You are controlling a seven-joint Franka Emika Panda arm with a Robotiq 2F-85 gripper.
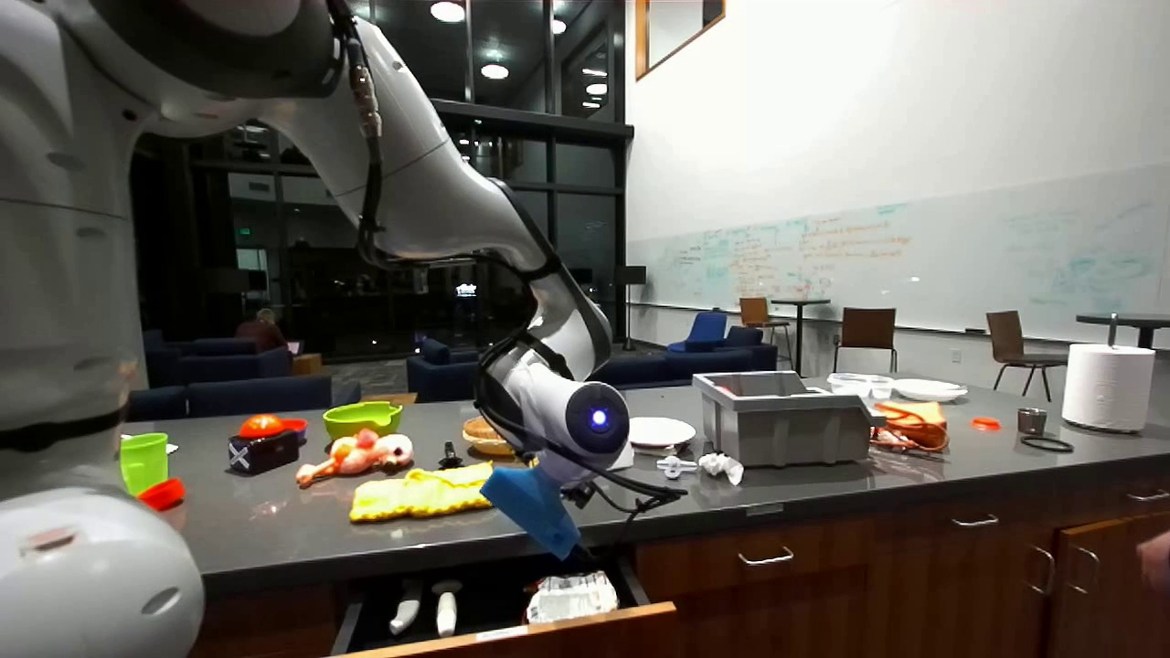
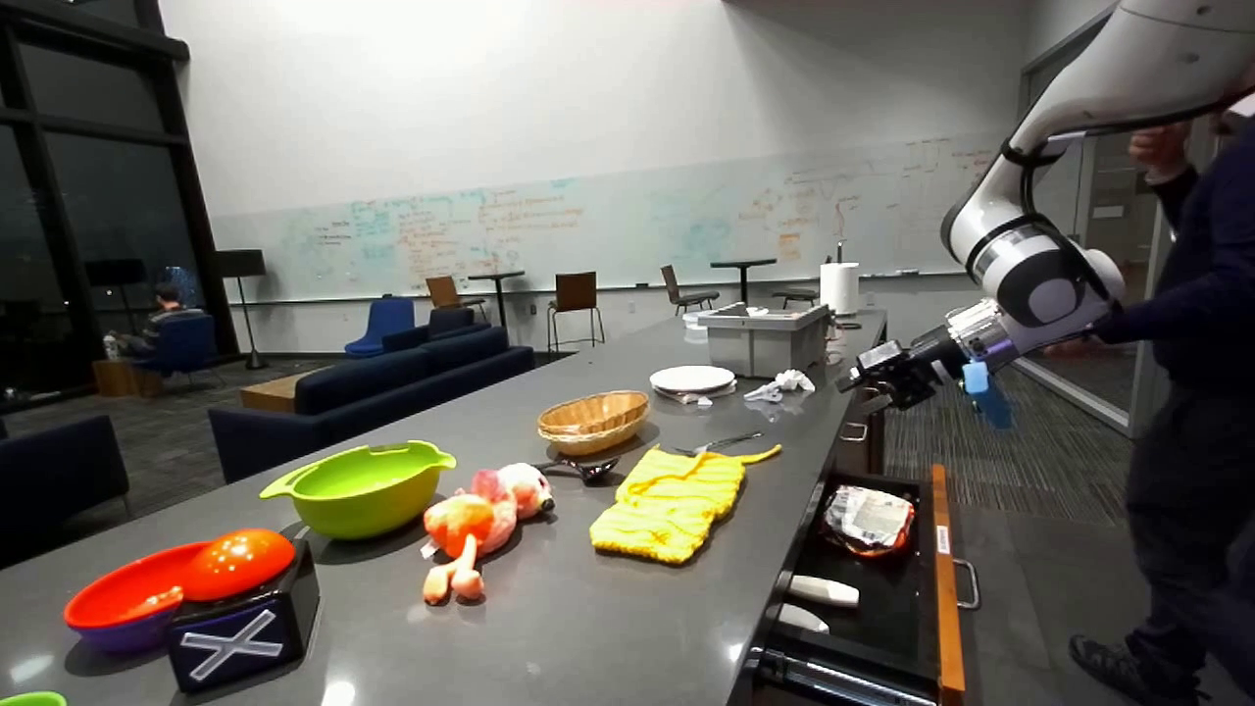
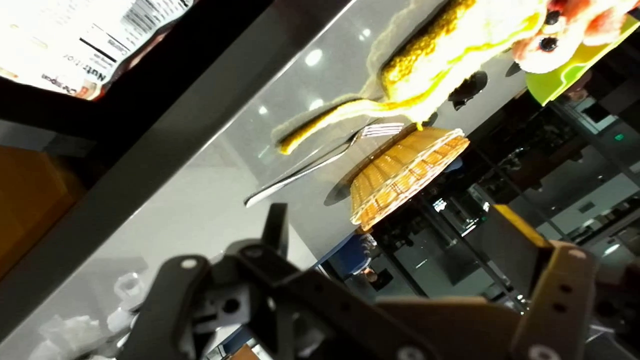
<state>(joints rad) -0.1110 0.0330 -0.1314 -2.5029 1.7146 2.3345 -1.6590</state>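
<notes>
One packet reads "Nutritio…"; the black box bears an X.

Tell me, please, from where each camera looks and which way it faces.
Wrist view: behind the open tool, facing the basket and yellow cloth on the counter, picture tilted; the tool's fingers show low.
In an exterior view: close beside the arm, facing across the counter to tall windows; the arm fills much of the left.
In an exterior view: above the counter, facing along it to the whiteboard; arm, tool and a person show right.
Both exterior views share the open drawer, gray bin and cloth.
</notes>
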